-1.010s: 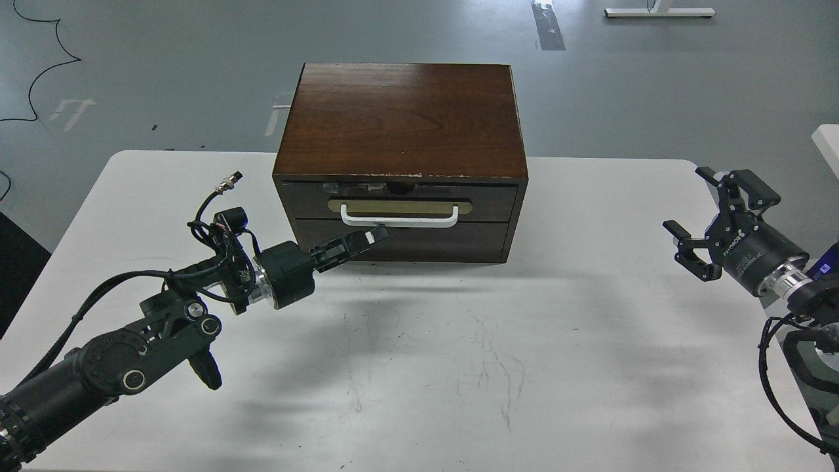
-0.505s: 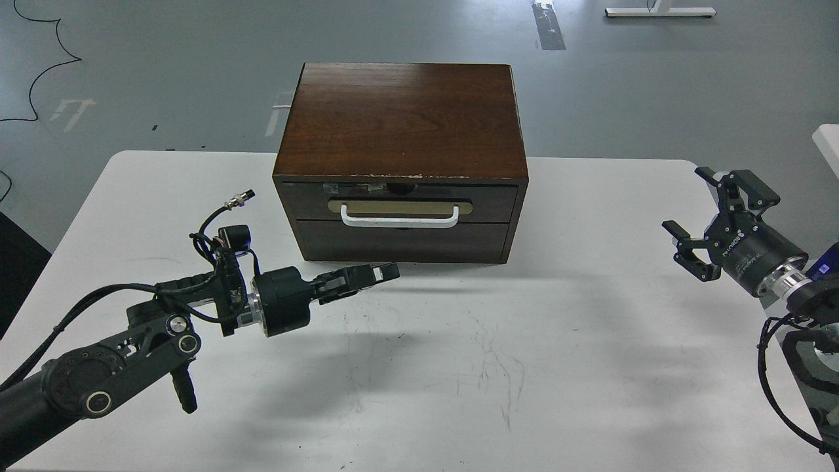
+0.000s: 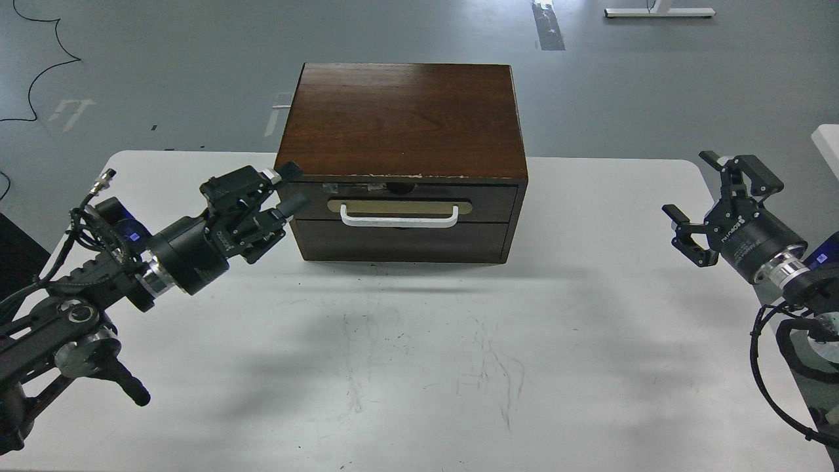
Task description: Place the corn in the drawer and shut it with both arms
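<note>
The dark brown drawer (image 3: pixel 491 202) sits pushed in flush at the top of the wooden cabinet (image 3: pixel 403 118), its white bar handle (image 3: pixel 398 217) facing me. The corn is out of view. My left gripper (image 3: pixel 288 190) is at the cabinet's left front corner, level with the drawer, fingers spread and empty. One fingertip (image 3: pixel 289 171) is near the top edge, another fingertip (image 3: pixel 296 204) overlaps the drawer's left end. My right gripper (image 3: pixel 696 204) is open and empty, hovering well off to the right of the cabinet.
The cabinet stands at the back middle of the white table (image 3: pixel 426 354). A plain dark panel (image 3: pixel 400 241) lies below the drawer. The grey floor behind has a black cable (image 3: pixel 39 72). A white edge (image 3: pixel 827 147) shows at far right.
My left gripper drew back from the front of the lower panel, swung left and up to the cabinet's left corner, and its fingers spread apart. My right gripper rose slightly.
</note>
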`<act>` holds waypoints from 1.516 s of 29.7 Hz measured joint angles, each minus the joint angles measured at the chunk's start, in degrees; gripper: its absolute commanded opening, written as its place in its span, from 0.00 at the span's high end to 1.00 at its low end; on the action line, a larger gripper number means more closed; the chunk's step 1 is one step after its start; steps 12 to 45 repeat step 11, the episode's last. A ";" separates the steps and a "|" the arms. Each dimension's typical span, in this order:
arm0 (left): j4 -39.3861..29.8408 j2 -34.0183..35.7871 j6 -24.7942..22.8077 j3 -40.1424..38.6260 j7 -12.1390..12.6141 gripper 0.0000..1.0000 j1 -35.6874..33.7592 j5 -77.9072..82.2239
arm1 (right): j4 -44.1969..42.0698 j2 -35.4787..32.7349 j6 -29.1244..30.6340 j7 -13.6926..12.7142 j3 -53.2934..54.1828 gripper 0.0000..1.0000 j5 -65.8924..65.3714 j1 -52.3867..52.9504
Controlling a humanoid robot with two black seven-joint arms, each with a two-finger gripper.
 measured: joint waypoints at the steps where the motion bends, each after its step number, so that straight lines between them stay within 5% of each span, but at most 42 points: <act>1: 0.85 -0.57 0.87 -0.39 0.00 0.00 0.71 -1.41 | 0.00 0.47 -0.03 0.00 0.11 0.00 0.01 0.00; 11: 6.34 -4.45 -0.06 -4.24 0.00 0.00 7.68 -5.38 | 0.05 2.64 -0.09 0.00 0.30 0.00 0.24 0.00; 45: 6.34 -4.45 -0.06 -4.24 0.00 0.00 7.68 -5.38 | 0.05 2.64 -0.09 0.00 0.30 0.00 0.24 0.00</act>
